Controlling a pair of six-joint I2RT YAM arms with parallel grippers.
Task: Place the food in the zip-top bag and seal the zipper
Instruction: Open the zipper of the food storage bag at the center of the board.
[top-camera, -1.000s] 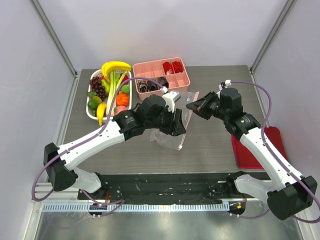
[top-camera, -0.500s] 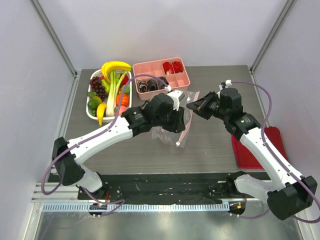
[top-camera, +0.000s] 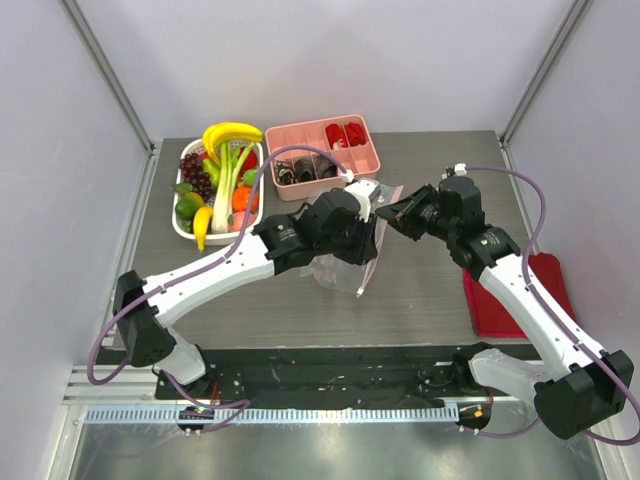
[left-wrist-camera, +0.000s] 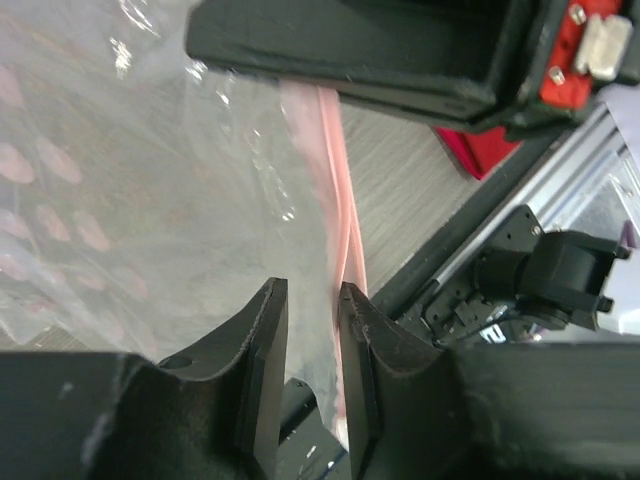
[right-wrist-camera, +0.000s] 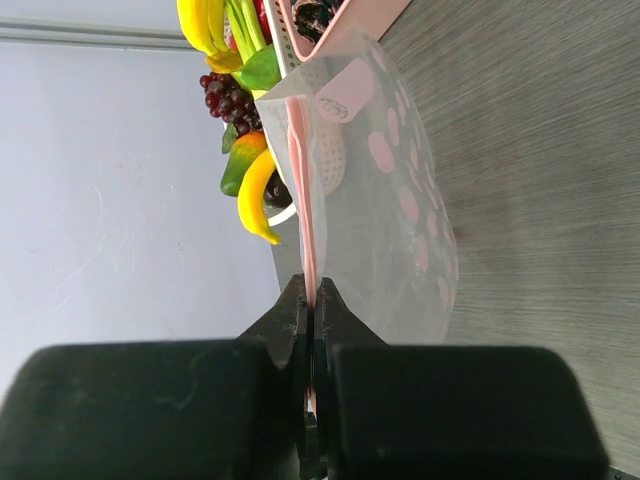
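Note:
The clear zip-top bag (top-camera: 340, 268) hangs between both grippers over the table's middle. My right gripper (top-camera: 386, 212) is shut on its pink zipper strip (right-wrist-camera: 299, 190), fingertips (right-wrist-camera: 313, 285) pinching the strip edge-on. My left gripper (top-camera: 370, 238) is narrowly open; its jaws (left-wrist-camera: 305, 292) straddle the bag's edge, with the zipper strip (left-wrist-camera: 342, 200) running along the inner face of the right finger. The food lies in a white tray (top-camera: 179, 230) at the back left: leek (top-camera: 228, 182), grapes (top-camera: 195, 172), orange fruit (top-camera: 243, 198), green fruit (top-camera: 187, 208). Nothing shows inside the bag.
A pink compartment tray (top-camera: 372, 160) stands at the back centre, just behind the bag. A yellow banana bunch (top-camera: 232, 132) tops the white tray. A red flat piece (top-camera: 545, 290) lies at the table's right edge under my right arm.
My left gripper has moved right along the bag toward my right gripper, and the bag has shifted right with it. My right gripper has held still.

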